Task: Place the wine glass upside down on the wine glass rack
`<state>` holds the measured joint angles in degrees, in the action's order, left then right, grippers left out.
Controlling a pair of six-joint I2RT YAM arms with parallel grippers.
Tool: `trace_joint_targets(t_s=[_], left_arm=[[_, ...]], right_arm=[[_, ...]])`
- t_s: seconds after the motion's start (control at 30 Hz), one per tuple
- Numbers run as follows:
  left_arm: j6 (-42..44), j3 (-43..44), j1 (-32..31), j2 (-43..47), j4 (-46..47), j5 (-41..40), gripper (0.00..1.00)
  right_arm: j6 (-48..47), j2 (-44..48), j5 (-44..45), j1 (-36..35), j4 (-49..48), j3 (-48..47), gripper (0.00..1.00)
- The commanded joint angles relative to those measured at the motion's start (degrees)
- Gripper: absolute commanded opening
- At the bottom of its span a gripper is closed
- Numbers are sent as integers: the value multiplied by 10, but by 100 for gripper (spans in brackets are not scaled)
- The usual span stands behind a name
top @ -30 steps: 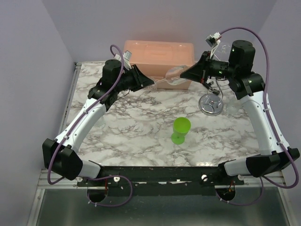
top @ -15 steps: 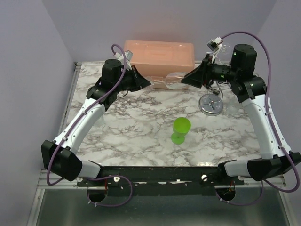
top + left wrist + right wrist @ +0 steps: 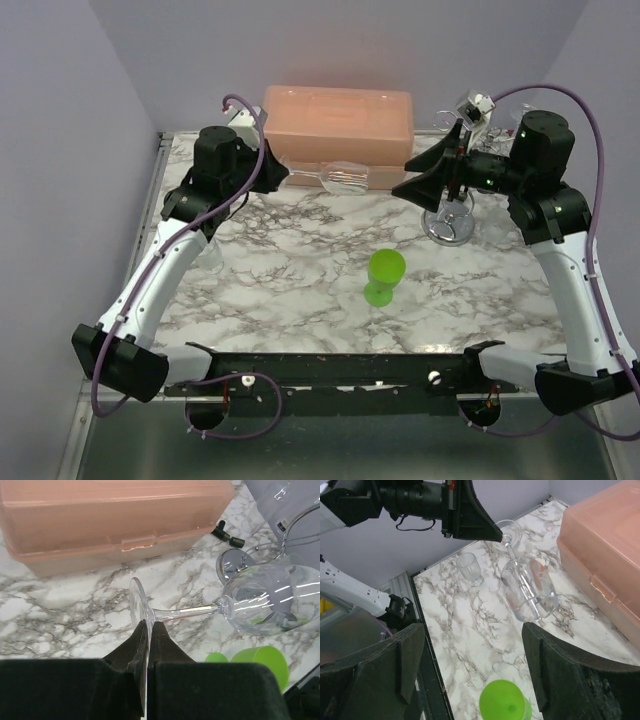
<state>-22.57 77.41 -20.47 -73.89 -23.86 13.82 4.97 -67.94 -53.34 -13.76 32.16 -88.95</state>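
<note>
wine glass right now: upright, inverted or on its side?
On its side. The wine glass stem runs horizontal, with its foot pinched in the left gripper's fingers.

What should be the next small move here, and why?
Probably the right gripper should draw back first: it is open, apart from the bowl, and stands between the wine glass and the wine glass rack. The left gripper is shut on the glass's foot, holding it sideways.

Lab test booth (bare lilac walls (image 3: 60, 150))
</note>
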Motion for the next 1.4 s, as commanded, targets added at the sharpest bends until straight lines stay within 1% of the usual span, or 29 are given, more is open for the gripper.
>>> trace_joint_targets(t_s=[0.0, 0.1, 0.17, 0.2, 0.27, 0.37, 0.53, 0.63, 0.73, 0.9, 1.03, 1.2, 1.27, 1.37], left_arm=[[126, 26, -6, 57, 22, -14, 0], [195, 21, -27, 92, 54, -25, 0], [248, 8, -52, 116, 89, -45, 0], [277, -3, -69, 128, 114, -52, 0], [339, -25, -101, 147, 159, -51, 0], [440, -52, -158, 162, 216, -58, 0], [613, -75, -260, 147, 288, -111, 0], [711, -75, -300, 115, 317, -153, 0], [791, -69, -330, 81, 350, -185, 0], [871, -43, -364, 26, 366, -210, 0], [922, -40, -384, -2, 384, -230, 0], [945, -29, -402, -22, 394, -234, 0], [951, -24, -408, -30, 395, -236, 0], [960, -21, -416, -39, 400, -240, 0]], right_arm=[[77, -4, 6, 3, -57, 6, 86], [163, -13, 9, 6, -107, 10, 86], [226, -20, 13, 8, -147, 16, 86], [257, -23, 22, 8, -162, 20, 88], [326, -29, 38, 9, -192, 21, 88], [391, -38, 59, 9, -215, 10, 88], [449, -43, 97, 9, -206, -18, 87], [492, -39, 140, 9, -169, -29, 87], [522, -29, 161, 8, -142, -27, 86], [553, -5, 170, 9, -98, 7, 81], [567, 9, 170, 10, -87, 41, 74], [570, 13, 167, 10, -91, 68, 65], [574, 12, 172, 10, -87, 73, 60], [568, 11, 179, 9, -85, 76, 56]])
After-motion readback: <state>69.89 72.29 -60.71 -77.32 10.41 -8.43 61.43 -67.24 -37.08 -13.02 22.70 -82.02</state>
